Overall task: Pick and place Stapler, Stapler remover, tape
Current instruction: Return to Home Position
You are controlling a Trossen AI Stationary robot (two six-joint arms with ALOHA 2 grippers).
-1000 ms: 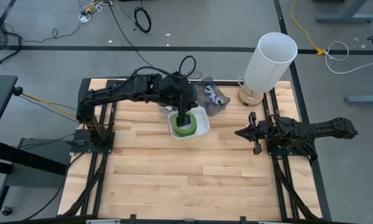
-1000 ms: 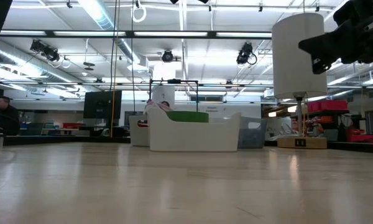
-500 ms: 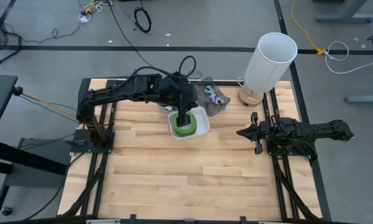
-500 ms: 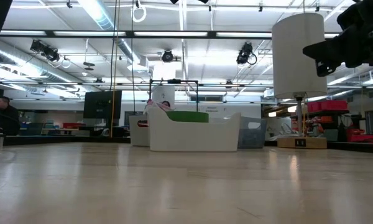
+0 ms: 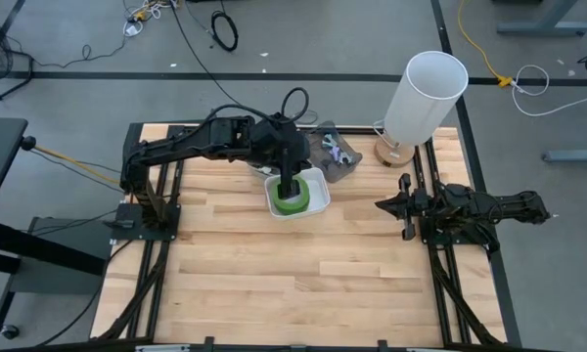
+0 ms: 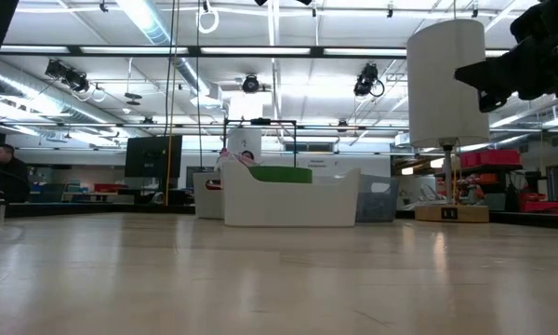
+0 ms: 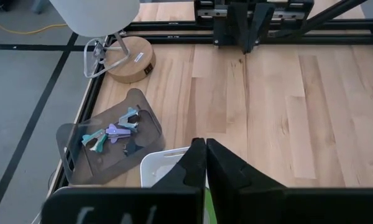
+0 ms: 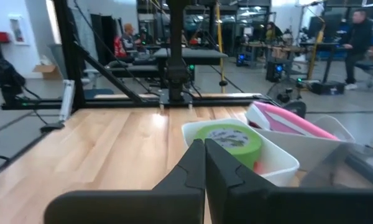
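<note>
Homing is in hand. The left gripper [image 5: 290, 185] hangs over the white bin [image 5: 319, 198], the right gripper [image 5: 381, 206] well apart from it. Both pairs of fingers are pressed together and empty. Next, I judge, the left arm must lift clear.

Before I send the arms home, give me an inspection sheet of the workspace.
Surface: wooden table, no damage seen.
Job's things: green tape in white bin; staple removers in dark tray; pink stapler just beyond the white bin.
Clutter: white lamp at far right corner.
Grippers: left gripper above white bin, jaws shut; right gripper near right edge, jaws shut.
Cables: loose cables on the floor beyond the table.
Surroundings: person in the room behind.
</note>
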